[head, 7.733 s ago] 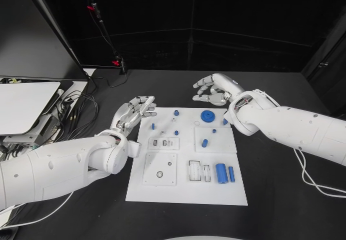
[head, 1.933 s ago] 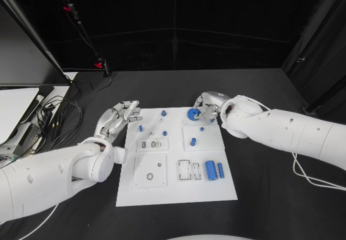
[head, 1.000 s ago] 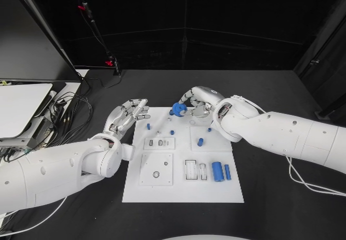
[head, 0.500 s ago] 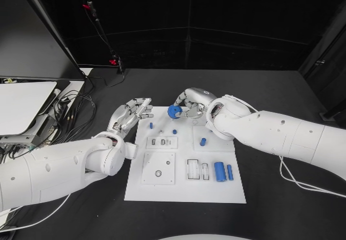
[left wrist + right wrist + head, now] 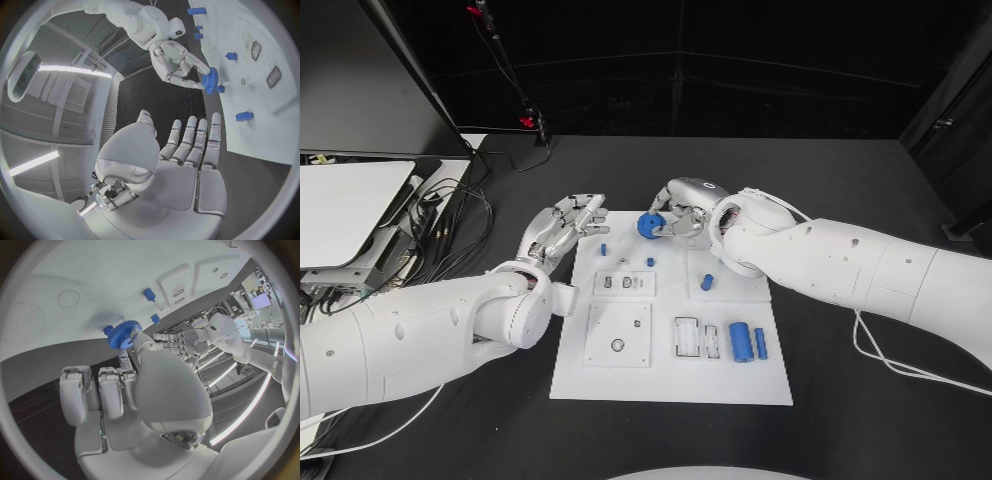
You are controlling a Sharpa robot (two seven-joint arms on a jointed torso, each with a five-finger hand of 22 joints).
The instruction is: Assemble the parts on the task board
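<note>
right hand (image 5: 678, 215) fingers pinch small blue plastic gear (image 5: 648, 225), upper centre over white task board (image 5: 668, 385) | left hand (image 5: 567, 225) fingers apart, empty | risk: thin pinch slips, gear drops, misses peg

The task board (image 5: 672, 385) lies mid-frame on the table (image 5: 877, 420) — the gear (image 5: 648, 226) above its upper edge, two cylinders (image 5: 741, 341) lower right.

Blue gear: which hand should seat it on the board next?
Right. The right hand already holds the blue gear over the task board's far edge; the left hand is open beside the board.
</note>
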